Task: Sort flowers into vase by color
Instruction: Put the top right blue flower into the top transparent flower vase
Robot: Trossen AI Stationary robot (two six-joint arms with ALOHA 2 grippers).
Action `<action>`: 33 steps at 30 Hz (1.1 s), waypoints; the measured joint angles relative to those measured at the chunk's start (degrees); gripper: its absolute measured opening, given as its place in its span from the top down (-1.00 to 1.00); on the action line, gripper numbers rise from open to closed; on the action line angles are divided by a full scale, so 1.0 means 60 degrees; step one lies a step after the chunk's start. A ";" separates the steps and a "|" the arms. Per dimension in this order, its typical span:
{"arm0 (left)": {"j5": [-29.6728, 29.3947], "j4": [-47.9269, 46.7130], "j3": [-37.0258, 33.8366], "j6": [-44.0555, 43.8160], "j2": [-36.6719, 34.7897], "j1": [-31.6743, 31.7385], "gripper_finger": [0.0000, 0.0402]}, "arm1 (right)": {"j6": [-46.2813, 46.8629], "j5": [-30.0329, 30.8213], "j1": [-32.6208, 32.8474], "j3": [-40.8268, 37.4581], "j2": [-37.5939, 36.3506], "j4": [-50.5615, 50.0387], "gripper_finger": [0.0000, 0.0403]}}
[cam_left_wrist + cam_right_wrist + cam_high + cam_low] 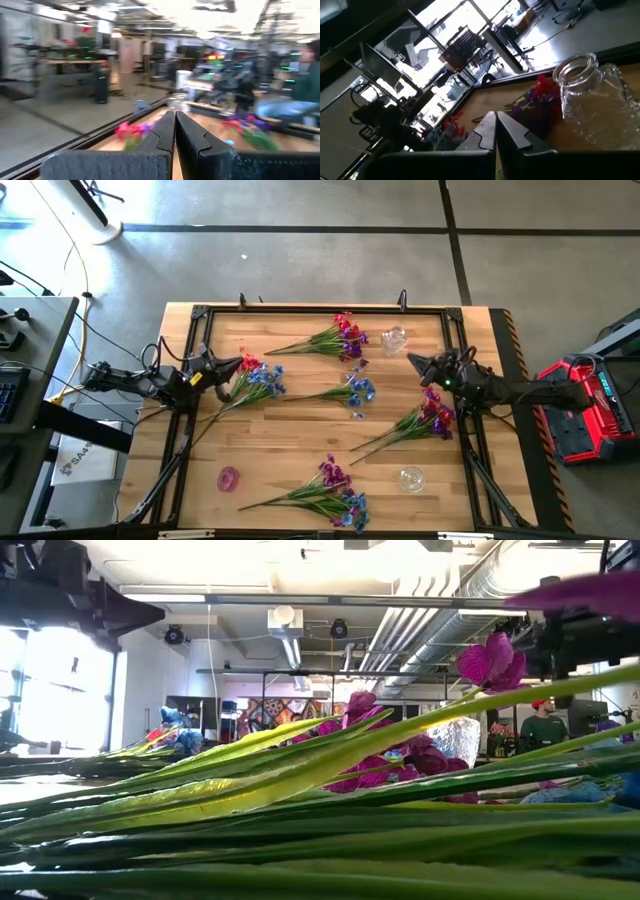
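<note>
Several flower sprays lie flat on the wooden table: a red and purple bunch (338, 337) at the far side, a red and blue bunch (255, 380) on the left, a blue spray (352, 391) in the middle, a purple bunch (428, 420) on the right, and a purple and blue bunch (333, 490) at the near edge. My left gripper (237, 364) (175, 127) hovers shut beside the red blossoms of the left bunch. My right gripper (412, 362) (496, 127) is shut too, just short of a clear glass vase (393, 338) (587, 95).
A second clear vase (411, 478) stands near the right front, and a small pink vase (229, 478) near the left front. A black frame (320, 309) rims the table. In the low view green stems (300, 810) fill the foreground. People show in the room beyond.
</note>
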 joint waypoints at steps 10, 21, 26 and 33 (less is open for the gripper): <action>0.0382 0.0577 0.0632 -0.0600 0.1835 0.0173 0.91 | -0.0477 -0.1071 0.0004 0.0022 0.1523 0.1720 1.00; 0.1288 0.0126 0.2906 -0.0558 0.6637 0.0645 0.40 | -0.1939 -0.0751 0.0004 0.0142 0.2119 0.2959 1.00; 0.1863 0.0117 0.3819 -0.0519 0.8538 0.1003 0.40 | -0.1851 -0.1413 0.0004 0.0146 0.2119 0.2892 0.97; 0.3131 0.0188 0.4974 -0.0466 1.0736 0.1705 0.39 | -0.1903 -0.2173 0.0004 0.0166 0.2119 0.2689 0.72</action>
